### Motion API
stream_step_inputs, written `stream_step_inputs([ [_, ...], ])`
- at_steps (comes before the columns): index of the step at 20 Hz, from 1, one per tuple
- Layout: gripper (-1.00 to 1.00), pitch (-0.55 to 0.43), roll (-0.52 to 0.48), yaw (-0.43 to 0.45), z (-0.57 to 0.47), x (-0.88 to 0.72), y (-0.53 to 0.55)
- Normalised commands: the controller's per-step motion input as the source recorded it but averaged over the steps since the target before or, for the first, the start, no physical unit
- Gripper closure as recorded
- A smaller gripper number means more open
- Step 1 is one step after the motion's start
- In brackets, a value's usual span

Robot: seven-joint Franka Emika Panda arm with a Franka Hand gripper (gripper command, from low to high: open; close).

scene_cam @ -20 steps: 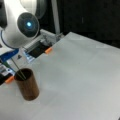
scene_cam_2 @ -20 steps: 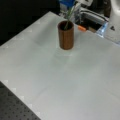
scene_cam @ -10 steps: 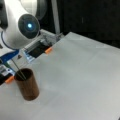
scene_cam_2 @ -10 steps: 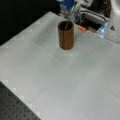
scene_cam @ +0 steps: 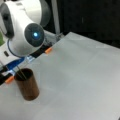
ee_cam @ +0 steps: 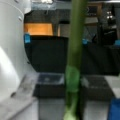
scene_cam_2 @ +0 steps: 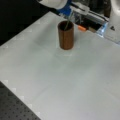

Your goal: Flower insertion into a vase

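In a front view the vase stands upright on the white table, at that view's lower left, with a thin green stem slanting into its round mouth. The tool itself shows below the arm's white body — it sits at the stem's upper end, and its jaws are clamped on the stem. In a front view from the opposite side the vase is directly below the arm's blue-and-white end, the stem running down past the rim. The wrist view shows the stem close up, vertical, with a paler green band.

The risk, as I judge it: the stem leans on the rim, so a sideways pull could tip the light vase — or the stem could spring out. No readable writing or brand shows anywhere.
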Motion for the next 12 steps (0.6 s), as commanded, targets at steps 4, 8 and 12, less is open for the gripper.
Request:
stream_step_inputs([
  [4,1.00,-0.039,-0.082,-0.086,-0.31,0.33,0.19],
  [8,1.00,-0.032,-0.068,-0.078,-0.24,0.26,0.16],
  [12,1.00,-0.031,-0.023,-0.067,-0.14,0.20,0.13],
])
